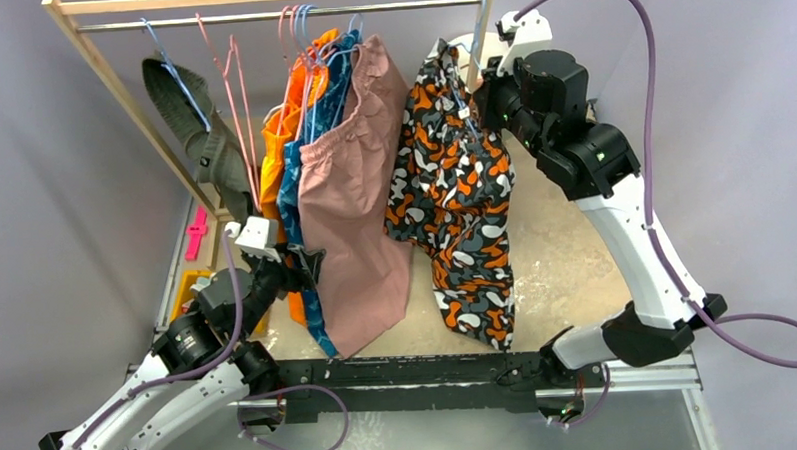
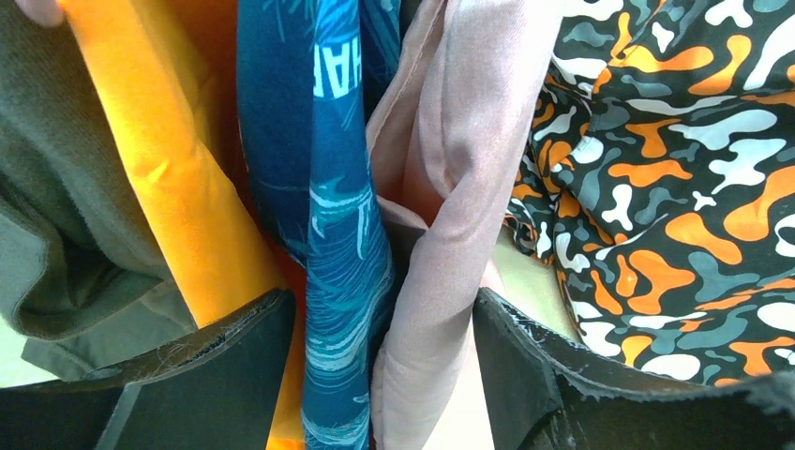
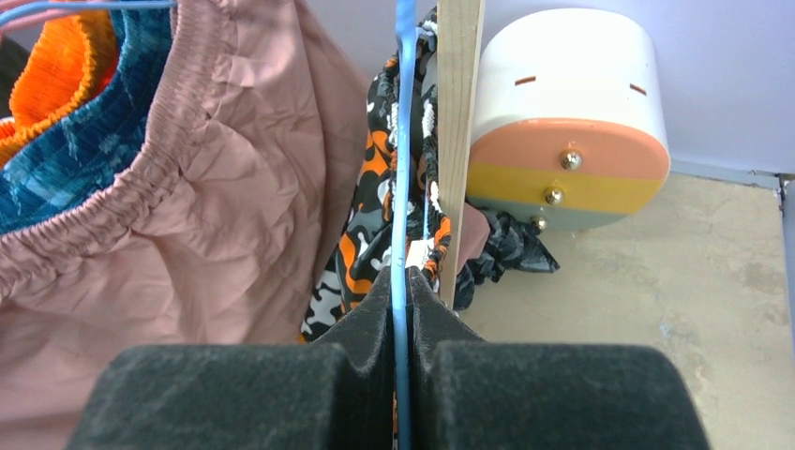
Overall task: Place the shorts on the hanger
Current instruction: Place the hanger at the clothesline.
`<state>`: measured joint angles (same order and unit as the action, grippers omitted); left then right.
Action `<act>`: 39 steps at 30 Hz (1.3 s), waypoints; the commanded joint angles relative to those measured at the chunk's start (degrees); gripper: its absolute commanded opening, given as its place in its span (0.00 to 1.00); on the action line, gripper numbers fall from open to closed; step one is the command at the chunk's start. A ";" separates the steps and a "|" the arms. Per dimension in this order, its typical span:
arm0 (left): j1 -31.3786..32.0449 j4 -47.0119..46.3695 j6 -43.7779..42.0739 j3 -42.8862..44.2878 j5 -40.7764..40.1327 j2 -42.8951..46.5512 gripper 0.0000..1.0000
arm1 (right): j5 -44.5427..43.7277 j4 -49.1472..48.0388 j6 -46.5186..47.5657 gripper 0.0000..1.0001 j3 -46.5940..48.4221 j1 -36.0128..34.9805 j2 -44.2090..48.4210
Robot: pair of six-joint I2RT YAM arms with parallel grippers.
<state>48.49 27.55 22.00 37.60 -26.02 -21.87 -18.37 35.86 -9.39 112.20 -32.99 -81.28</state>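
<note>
The camouflage shorts (image 1: pixel 453 193) hang draped on the light-blue wire hanger (image 1: pixel 462 88) at the right end of the rack, below the rail. My right gripper (image 1: pixel 490 100) is at the top of them. In the right wrist view it (image 3: pixel 401 277) is shut on the hanger's blue wire (image 3: pixel 401 141), with the shorts (image 3: pixel 370 234) just behind. My left gripper (image 1: pixel 311 263) is low beside the hanging clothes. In the left wrist view it (image 2: pixel 384 314) is open, with blue patterned and dusty-pink fabric hanging loosely between its jaws. The camouflage shorts (image 2: pixel 675 169) are to its right.
A wooden rack with a metal rail (image 1: pixel 287 14) carries an olive garment (image 1: pixel 196 127), pink-red hangers (image 1: pixel 231 81), orange shorts (image 1: pixel 281 139), blue patterned shorts (image 1: pixel 298 188) and dusty-pink shorts (image 1: pixel 359 216). The rack's right post (image 3: pixel 457 141) is beside the hanger. A white-orange-yellow drum (image 3: pixel 567 122) stands behind it.
</note>
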 commanded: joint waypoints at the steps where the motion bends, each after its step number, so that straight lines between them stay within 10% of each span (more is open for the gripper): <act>1: -0.24 -1.50 0.76 1.37 -0.96 0.33 0.68 | 1.13 -5.78 0.02 0.00 6.13 0.27 3.14; 15: -0.24 -1.62 0.85 1.32 -0.91 -0.64 0.68 | 12.22 -4.72 1.77 0.00 6.10 0.25 6.22; 27: -0.24 -1.28 0.94 1.35 -0.88 -1.10 0.68 | -5.49 -9.68 4.26 0.00 0.74 0.22 4.90; 39: -0.26 -1.41 0.76 1.41 -0.47 -1.70 0.68 | -2.11 -5.98 2.78 0.00 -0.99 0.17 0.81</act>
<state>48.49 27.92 22.00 37.60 -26.22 -23.49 -19.84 37.32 -5.61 110.85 -33.19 -80.27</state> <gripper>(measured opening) 0.681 0.011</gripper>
